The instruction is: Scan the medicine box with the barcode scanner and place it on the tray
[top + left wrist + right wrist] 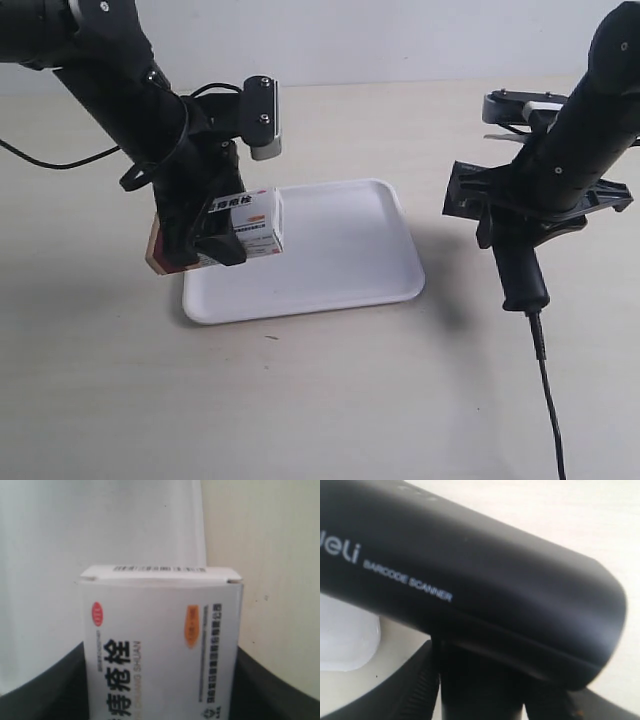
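Observation:
The white medicine box [255, 222] hangs just above the left edge of the tray [340, 250], its dark red end pointing away from the tray. My left gripper [215, 235] is shut on it, a black finger on each long side. In the left wrist view the medicine box [162, 645] fills the middle, barcode on its far end, with the tray [100, 525] behind it. My right gripper [520, 215] is shut on the black barcode scanner [522, 270], held above the table right of the tray, handle and cable hanging down. The scanner's head [470, 575] fills the right wrist view.
The scanner's black cable [548, 400] runs down to the front edge of the table. The beige tabletop [320, 400] lies bare in front of the tray. The arm at the exterior view's left reaches over the tray's left edge.

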